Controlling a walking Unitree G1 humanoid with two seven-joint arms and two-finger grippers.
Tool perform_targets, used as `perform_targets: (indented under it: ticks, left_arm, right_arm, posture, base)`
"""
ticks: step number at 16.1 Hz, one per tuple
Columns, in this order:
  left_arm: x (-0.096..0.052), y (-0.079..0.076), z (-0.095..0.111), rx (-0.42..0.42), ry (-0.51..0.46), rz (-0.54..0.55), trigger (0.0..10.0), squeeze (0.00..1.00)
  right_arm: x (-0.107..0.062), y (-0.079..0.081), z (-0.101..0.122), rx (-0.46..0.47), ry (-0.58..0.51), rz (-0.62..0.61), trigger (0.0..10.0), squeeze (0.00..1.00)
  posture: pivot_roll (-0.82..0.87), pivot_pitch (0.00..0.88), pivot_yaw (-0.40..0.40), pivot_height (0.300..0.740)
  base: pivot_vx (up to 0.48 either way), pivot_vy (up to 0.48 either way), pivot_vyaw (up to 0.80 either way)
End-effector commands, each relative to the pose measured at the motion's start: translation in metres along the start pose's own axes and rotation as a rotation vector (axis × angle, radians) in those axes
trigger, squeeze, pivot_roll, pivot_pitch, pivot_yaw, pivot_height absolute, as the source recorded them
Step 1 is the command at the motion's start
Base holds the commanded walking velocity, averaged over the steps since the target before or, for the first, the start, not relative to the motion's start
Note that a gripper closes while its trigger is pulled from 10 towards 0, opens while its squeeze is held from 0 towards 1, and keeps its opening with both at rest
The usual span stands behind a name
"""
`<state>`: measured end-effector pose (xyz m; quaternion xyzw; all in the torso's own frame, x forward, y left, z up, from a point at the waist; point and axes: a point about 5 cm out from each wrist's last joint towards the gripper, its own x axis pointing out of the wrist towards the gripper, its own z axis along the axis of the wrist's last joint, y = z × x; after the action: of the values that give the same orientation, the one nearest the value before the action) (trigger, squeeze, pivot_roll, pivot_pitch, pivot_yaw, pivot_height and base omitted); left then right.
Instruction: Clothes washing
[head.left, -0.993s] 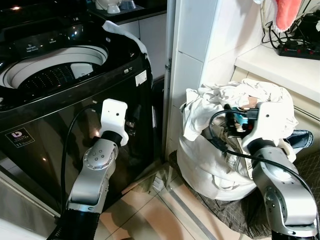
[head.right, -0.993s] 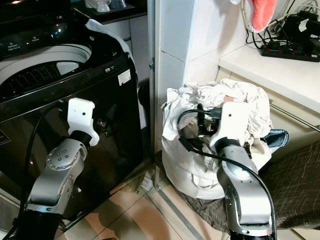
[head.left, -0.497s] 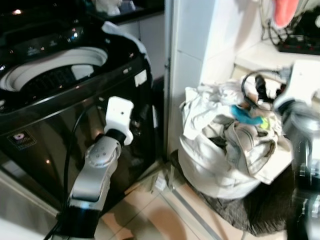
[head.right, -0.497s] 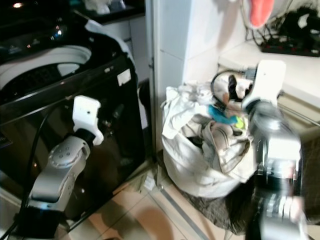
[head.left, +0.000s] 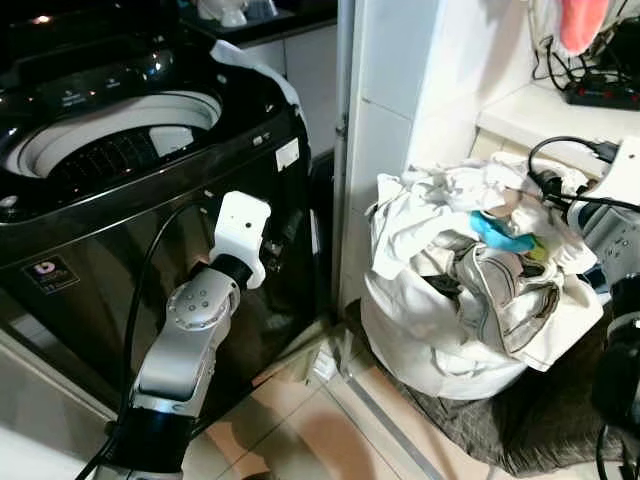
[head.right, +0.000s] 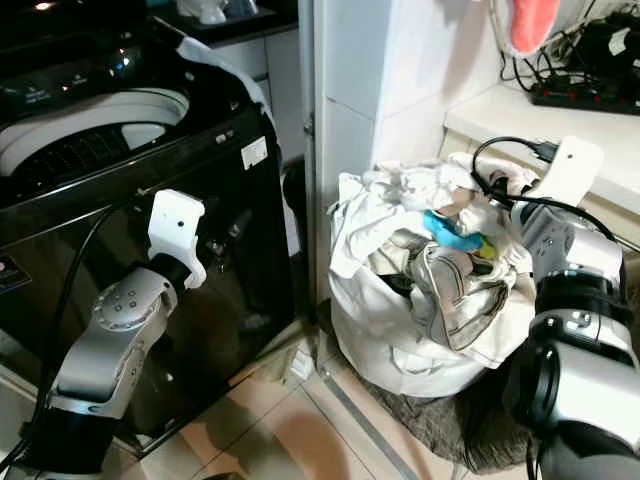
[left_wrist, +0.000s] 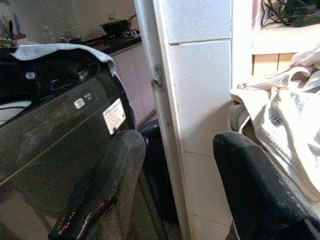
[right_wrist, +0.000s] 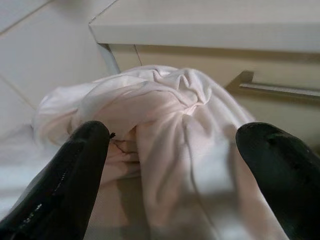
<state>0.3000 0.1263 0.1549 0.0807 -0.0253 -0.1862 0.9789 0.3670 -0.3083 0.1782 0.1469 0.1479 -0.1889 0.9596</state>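
Observation:
A black top-loading washing machine (head.left: 150, 200) stands at the left with its drum (head.left: 110, 150) uncovered. To its right, past a white tiled pillar (head.left: 390, 100), a white laundry bag (head.left: 440, 350) is heaped with pale clothes (head.left: 450, 195) and a turquoise piece (head.left: 495, 235). My left arm (head.left: 195, 310) is raised before the washer's front. The left gripper (left_wrist: 177, 142) is open and holds nothing, pointing at the gap between washer and pillar. My right arm (head.left: 615, 220) is at the heap's right edge. The right gripper (right_wrist: 175, 135) is open, its fingers either side of a white garment (right_wrist: 165, 105).
A white counter (head.left: 560, 120) with a power strip (head.left: 600, 95) and cables runs behind the bag, a pink cloth (head.left: 580, 25) hanging above it. A dark mat (head.left: 500, 430) lies under the bag on the tiled floor (head.left: 300, 430). A white cloth (head.left: 245, 65) drapes the washer's back corner.
My right arm has left the middle of the heap, risen, and come down at its right edge, uncovering the turquoise piece. The left arm has kept its pose.

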Motion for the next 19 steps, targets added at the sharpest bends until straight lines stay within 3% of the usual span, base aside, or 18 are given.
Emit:
perform_targets:
  ticks: [1, 3, 4, 8, 9, 10, 11, 19]
  left_arm:
    - [-0.002, 0.003, 0.003, 0.02, -0.001, 0.005, 10.0, 0.0]
    - [-0.003, 0.003, 0.003, 0.026, 0.001, 0.004, 10.0, 0.0]
    - [-0.003, 0.004, 0.003, 0.033, 0.003, 0.001, 10.0, 0.0]
    - [-0.001, 0.004, 0.004, 0.043, 0.007, -0.009, 10.0, 0.0]
    - [-0.001, 0.004, 0.004, 0.045, 0.007, -0.01, 10.0, 0.0]
    - [-0.001, 0.004, 0.004, 0.046, 0.009, -0.01, 10.0, 0.0]
    - [-0.002, 0.004, 0.003, 0.047, 0.01, -0.01, 10.0, 0.0]
    - [-0.002, 0.003, 0.003, 0.052, 0.014, -0.01, 10.0, 0.0]
  right_arm:
    - [0.001, -0.004, 0.003, 0.045, -0.005, -0.023, 10.0, 1.0]
    - [0.002, -0.01, -0.002, 0.1, 0.024, -0.072, 10.0, 0.12]
    - [0.002, -0.013, -0.004, 0.124, 0.059, -0.079, 10.0, 0.0]
    - [0.003, -0.015, -0.007, 0.141, 0.102, -0.082, 10.0, 0.0]
    - [0.003, -0.014, -0.006, 0.153, 0.105, -0.077, 8.1, 0.0]
    - [0.003, -0.013, -0.004, 0.161, 0.104, -0.068, 2.2, 0.0]
    - [0.003, -0.012, -0.004, 0.169, 0.103, -0.062, 0.0, 0.0]
    - [0.004, -0.01, -0.002, 0.2, 0.089, -0.05, 0.0, 0.0]
  posture:
    - [0.0, 0.0, 0.022, 0.74]
    - [0.01, 0.0, 0.024, 0.74]
    - [0.0, 0.0, 0.029, 0.74]
    - [0.0, 0.0, 0.034, 0.74]
    - [0.0, 0.0, 0.034, 0.74]
    - [0.0, 0.0, 0.032, 0.74]
    - [0.0, 0.0, 0.032, 0.74]
    - [0.0, 0.0, 0.033, 0.74]
  base:
    - [0.0, 0.0, 0.0]
    - [0.0, 0.0, 0.0]
    - [0.0, 0.0, 0.0]
    - [0.0, 0.0, 0.0]
    - [0.0, 0.0, 0.0]
    - [0.0, 0.0, 0.0]
    - [0.0, 0.0, 0.0]
    - [0.0, 0.0, 0.0]
